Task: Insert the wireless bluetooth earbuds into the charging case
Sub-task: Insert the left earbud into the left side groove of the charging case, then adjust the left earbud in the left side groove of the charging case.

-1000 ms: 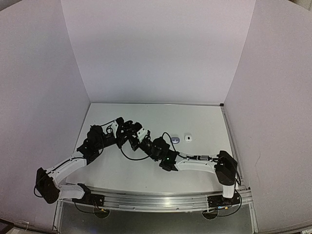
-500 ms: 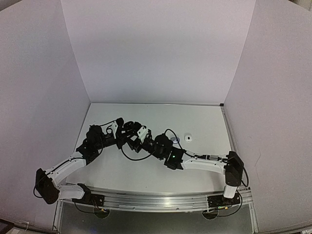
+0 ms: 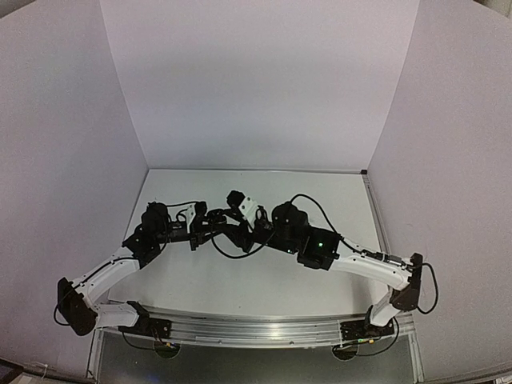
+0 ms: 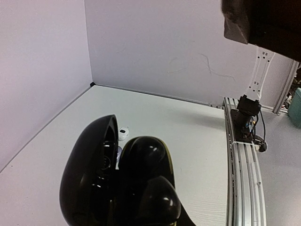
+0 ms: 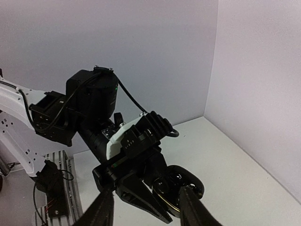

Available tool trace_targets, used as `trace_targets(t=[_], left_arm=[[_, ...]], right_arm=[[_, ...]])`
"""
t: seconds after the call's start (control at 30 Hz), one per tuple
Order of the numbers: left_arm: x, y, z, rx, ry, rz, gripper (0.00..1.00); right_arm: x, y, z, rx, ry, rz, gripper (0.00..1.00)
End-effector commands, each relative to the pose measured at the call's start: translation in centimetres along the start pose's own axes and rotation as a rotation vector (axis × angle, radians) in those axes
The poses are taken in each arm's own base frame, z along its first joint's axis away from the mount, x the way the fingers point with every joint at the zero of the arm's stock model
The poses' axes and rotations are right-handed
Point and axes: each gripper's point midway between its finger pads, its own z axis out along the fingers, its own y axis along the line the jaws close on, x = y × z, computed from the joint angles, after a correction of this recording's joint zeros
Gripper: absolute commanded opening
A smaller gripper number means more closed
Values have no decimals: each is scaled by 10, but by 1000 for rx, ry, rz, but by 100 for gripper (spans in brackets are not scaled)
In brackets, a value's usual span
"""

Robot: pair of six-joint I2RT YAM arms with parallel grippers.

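Note:
The black charging case (image 4: 141, 157) stands open with its lid (image 4: 89, 174) swung left, and my left gripper (image 4: 143, 212) is shut on it. From the right wrist, the case (image 5: 188, 181) shows below the left gripper's fingers (image 5: 141, 200), with my right gripper (image 5: 146, 200) open just short of it and one fingertip (image 5: 188, 197) at the case's edge. Both grippers meet left of centre, the left gripper (image 3: 210, 230) facing the right gripper (image 3: 232, 224). A small white piece (image 4: 123, 133) and a greyish one (image 4: 119, 151) lie on the table behind the case. I cannot tell whether earbuds sit inside the case.
The white table (image 3: 320, 192) is boxed in by pale walls on three sides. A metal rail (image 4: 242, 165) runs along the near edge. My raised right arm (image 3: 320, 248) crosses the middle of the table.
My right arm has stretched out and lifted, its wrist moving up and right over the spot where the grey and white pieces showed. The left gripper still holds the case and has shifted slightly nearer.

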Motion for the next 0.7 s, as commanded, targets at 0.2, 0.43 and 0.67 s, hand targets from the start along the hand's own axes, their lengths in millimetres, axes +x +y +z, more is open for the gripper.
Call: trace_targets(t=[0.2, 0.43, 0.67], left_arm=[[-22, -21, -3, 122, -14, 33, 0], [-17, -27, -1, 159, 6, 19, 0], [-16, -29, -1, 166, 12, 22, 0]], right_arm=[[26, 7, 17, -25, 161, 7, 39], [30, 0, 31, 12, 168, -28, 37], [32, -10, 38, 40, 171, -22, 33]])
